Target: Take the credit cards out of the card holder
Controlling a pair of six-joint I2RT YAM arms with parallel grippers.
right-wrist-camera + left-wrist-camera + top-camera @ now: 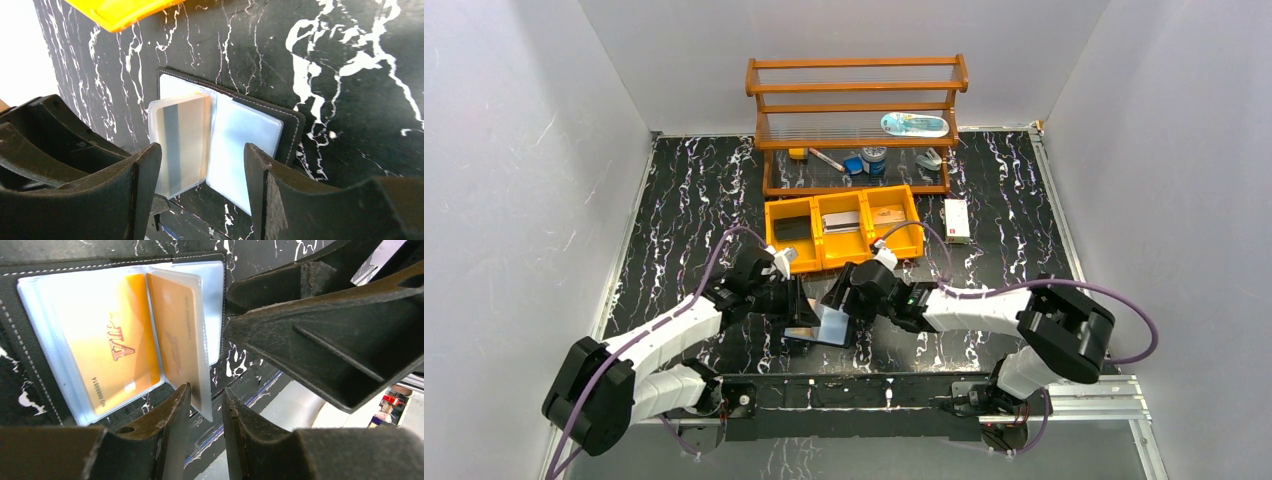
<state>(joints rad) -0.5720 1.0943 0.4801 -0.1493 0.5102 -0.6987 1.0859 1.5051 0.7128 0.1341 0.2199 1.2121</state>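
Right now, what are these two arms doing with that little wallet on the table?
The card holder lies open on the black marble table, both arms over it. The left gripper has its jaws narrowly apart around the edge of a raised clear sleeve; whether they pinch it is unclear. The right gripper hovers, jaws open, straddling the sleeves. The orange credit cards in view sit inside their sleeves.

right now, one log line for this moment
card holder: open on table | vip cards: in clear sleeves | left gripper: jaws narrowly apart at sleeve edge | right gripper: jaws wide, framing sleeves
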